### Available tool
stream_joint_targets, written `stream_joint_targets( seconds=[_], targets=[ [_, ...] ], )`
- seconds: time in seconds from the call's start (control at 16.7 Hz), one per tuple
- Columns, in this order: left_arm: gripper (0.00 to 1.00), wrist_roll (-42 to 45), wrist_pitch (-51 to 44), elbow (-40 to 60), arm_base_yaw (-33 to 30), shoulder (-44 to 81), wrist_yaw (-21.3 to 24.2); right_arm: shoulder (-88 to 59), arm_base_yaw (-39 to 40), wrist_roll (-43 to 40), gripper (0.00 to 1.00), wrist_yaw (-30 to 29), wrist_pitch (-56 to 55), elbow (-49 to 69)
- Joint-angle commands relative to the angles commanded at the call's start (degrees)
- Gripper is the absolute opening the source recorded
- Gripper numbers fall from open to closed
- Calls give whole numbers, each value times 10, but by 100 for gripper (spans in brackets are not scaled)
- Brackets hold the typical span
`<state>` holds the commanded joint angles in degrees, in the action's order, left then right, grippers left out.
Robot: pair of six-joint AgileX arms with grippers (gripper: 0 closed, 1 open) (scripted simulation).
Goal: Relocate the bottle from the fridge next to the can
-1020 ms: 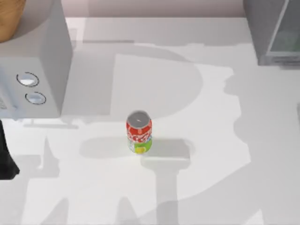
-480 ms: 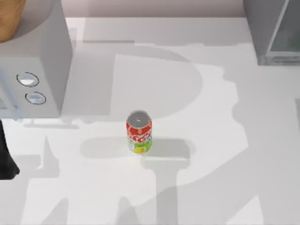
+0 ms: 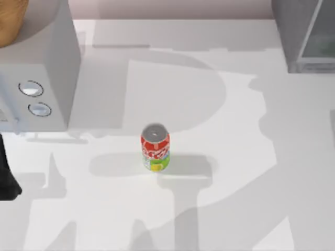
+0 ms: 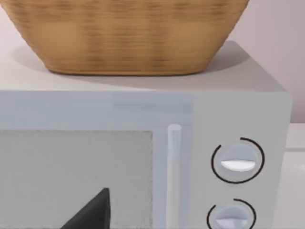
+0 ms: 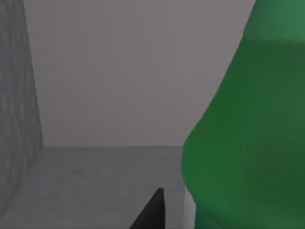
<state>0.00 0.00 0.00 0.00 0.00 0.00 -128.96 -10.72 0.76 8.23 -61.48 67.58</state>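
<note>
Reaching into the fridge [image 3: 298,31], the right gripper [image 5: 151,210] shows as one dark tip at the bottom edge of its wrist view. The bottle [image 5: 248,133] stands just beside that tip. Whether the gripper is wide, narrow or closed on the bottle cannot be told, and contact is not confirmed.

Location of task item: the bottle stands upright on the fridge's grey floor, in front of its plain back wall. It has not been brought out.

Change noted: over the last second the arm shadow on the right side of the table [image 3: 209,209] has altered its outline slightly. The can [image 3: 155,148] has stayed upright at mid-table, and the left arm [image 3: 6,172] has not shifted from the table's left edge. Judgement: the right arm is making small adjustments at the bottle, and the grasp or its approach is in hand. Lift-out and carry across to the can remain to be done.

View comparison: the right wrist view gives the fridge interior and the green bottle wall. The top view gives the can and the open table around it, where the bottle is to go. The left wrist view has the left gripper [image 4: 93,210] parked facing the dial-fronted grey box [image 4: 238,162] with a wicker basket [image 4: 128,33] on top. Its opening cannot be told.
</note>
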Motion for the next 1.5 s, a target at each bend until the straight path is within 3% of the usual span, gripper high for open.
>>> stream_joint_targets(
  seconds=[0.36, 0.42, 0.96, 1.5],
  targets=[
    [100, 0, 0, 0, 0, 0, 0, 0, 0, 0, 2, 0, 0, 0],
    [100, 0, 0, 0, 0, 0, 0, 0, 0, 0, 0, 0, 0, 0],
    [100, 0, 0, 0, 0, 0, 0, 2, -2, 1, 0, 0, 2, 0],
    [100, 0, 0, 0, 0, 0, 0, 75, -2, 2, 0, 1, 93, 18]
  ],
)
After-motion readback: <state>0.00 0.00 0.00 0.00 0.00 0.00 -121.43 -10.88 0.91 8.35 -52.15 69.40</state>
